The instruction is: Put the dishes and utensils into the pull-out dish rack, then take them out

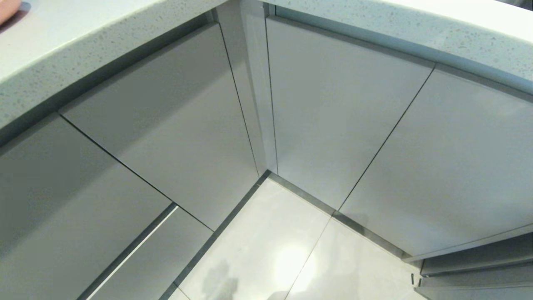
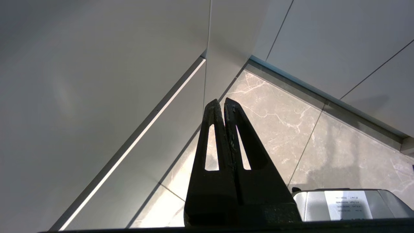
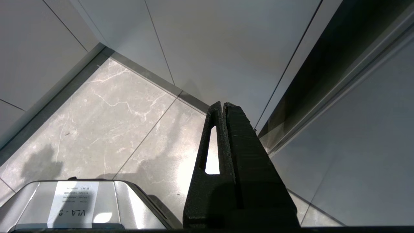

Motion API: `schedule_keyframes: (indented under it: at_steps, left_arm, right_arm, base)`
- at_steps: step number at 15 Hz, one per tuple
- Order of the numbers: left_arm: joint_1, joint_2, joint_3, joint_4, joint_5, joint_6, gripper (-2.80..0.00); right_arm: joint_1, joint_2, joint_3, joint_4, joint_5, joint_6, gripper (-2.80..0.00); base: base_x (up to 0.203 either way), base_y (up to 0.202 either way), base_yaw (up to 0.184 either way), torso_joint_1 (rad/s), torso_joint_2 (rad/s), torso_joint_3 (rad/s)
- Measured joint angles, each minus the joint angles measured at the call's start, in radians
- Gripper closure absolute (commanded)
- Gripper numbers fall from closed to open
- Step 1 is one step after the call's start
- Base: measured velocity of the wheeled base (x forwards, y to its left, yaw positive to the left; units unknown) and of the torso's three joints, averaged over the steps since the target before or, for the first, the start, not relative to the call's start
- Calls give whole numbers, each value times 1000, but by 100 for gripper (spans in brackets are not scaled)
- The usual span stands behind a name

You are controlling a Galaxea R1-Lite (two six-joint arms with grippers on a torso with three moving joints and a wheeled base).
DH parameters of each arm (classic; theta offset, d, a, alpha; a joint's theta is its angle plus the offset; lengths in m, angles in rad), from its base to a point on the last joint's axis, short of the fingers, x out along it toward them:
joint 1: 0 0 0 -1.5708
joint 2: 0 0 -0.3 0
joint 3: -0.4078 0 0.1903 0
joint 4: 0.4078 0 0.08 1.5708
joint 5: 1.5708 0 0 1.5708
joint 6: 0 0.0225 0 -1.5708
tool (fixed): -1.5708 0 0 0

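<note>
No wire basket of the pull-out dish rack shows; every grey cabinet front in the head view is shut. A pink edge lies on the counter at the far left corner; I cannot tell which of the dishes it is. The utensils are out of view. Neither arm appears in the head view. My left gripper hangs low over the floor beside the left cabinet fronts, shut and holding nothing. My right gripper hangs over the floor near the right cabinet fronts, also shut and holding nothing.
A speckled pale countertop wraps an inner corner above the cabinets. Marble floor tiles fill the corner below. My silver base shows under each wrist. A dark gap runs between fronts on the right.
</note>
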Motion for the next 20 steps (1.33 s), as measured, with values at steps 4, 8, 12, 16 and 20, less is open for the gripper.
schedule_keyframes:
  at_steps: [4,8,12,16,20]
  left_arm:
    - [0,0,0,3,-4,12,0]
    - [-1,0,0,5,-7,32,0]
    - [0,0,0,1,-6,31,0]
    - [-1,0,0,2,-6,32,0]
    - [-1,0,0,3,-7,26,0]
  right_arm:
    - [0,0,0,0,0,0,0]
    - [0,0,0,0,0,0,0]
    - [0,0,0,0,0,0,0]
    - [0,0,0,0,0,0,0]
    - [0,0,0,0,0,0,0]
  base:
    - [0,0,0,0,0,0]
    - [0,0,0,0,1,166]
    - [0,0,0,2,4,202]
    - [0,0,0,4,-2,208]
    - [0,0,0,0,-1,199]
